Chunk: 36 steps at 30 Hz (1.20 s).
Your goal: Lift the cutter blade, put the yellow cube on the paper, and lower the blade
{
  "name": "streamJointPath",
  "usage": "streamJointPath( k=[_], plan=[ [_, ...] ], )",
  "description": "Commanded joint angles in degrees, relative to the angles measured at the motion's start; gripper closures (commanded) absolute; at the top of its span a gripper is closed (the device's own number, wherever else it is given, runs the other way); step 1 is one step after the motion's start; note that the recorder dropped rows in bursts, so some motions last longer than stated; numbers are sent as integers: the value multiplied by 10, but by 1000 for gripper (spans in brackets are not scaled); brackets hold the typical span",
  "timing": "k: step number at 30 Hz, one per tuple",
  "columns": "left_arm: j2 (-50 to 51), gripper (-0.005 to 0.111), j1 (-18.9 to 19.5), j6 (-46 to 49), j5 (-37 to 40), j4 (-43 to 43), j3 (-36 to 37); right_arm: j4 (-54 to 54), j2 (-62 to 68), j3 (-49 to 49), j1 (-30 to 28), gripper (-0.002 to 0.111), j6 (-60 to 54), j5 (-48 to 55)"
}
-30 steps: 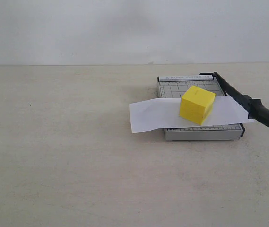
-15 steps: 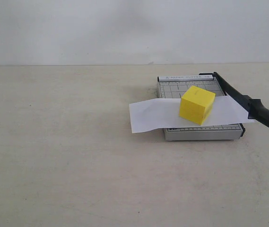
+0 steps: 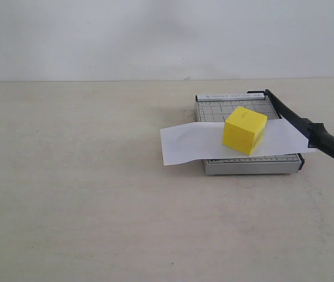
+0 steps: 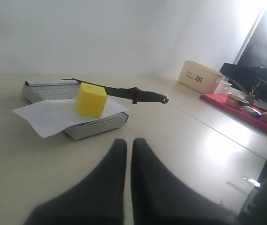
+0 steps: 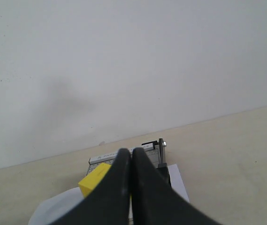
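Our left gripper [image 4: 129,140] and right gripper [image 5: 131,151] were pinched closed, empty. The yellow cube [image 3: 245,130] sat on the paper [image 3: 190,143]; the cutter blade [image 3: 296,120] ran far-to-near along the trimmer's [image 3: 249,166] right edge (nearer our right arm, we judged)

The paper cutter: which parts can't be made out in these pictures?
- Right wrist view: the shut right gripper hides the cutter blade and part of the yellow cube.
- Exterior view: the trimmer header print is too small to read.
- Exterior view: the cube covers the paper beneath it.
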<state>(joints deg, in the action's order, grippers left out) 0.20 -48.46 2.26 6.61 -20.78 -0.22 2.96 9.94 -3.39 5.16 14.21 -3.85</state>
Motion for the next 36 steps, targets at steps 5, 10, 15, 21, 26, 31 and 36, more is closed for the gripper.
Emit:
streamJointPath(
  k=[5,10,15,21,26,31,36],
  plan=[
    [-2,102,45,4,-8,3,2,-3,-2,1,1,108,0,-4],
    [-2,102,132,4,-6,3,2,-3,-2,1,1,108,0,-4],
    [-2,102,277,4,-6,3,2,-5,-2,1,1,108,0,-4],
    [-2,102,394,4,-6,3,2,-5,-2,1,1,108,0,-4],
    [-2,102,449,4,-6,3,2,-5,-2,1,1,108,0,-4],
    [-2,102,482,4,-6,3,2,-5,-2,1,1,108,0,-9],
    [-2,102,496,4,55,123,2,-5,-2,1,1,108,0,-10]
  ],
)
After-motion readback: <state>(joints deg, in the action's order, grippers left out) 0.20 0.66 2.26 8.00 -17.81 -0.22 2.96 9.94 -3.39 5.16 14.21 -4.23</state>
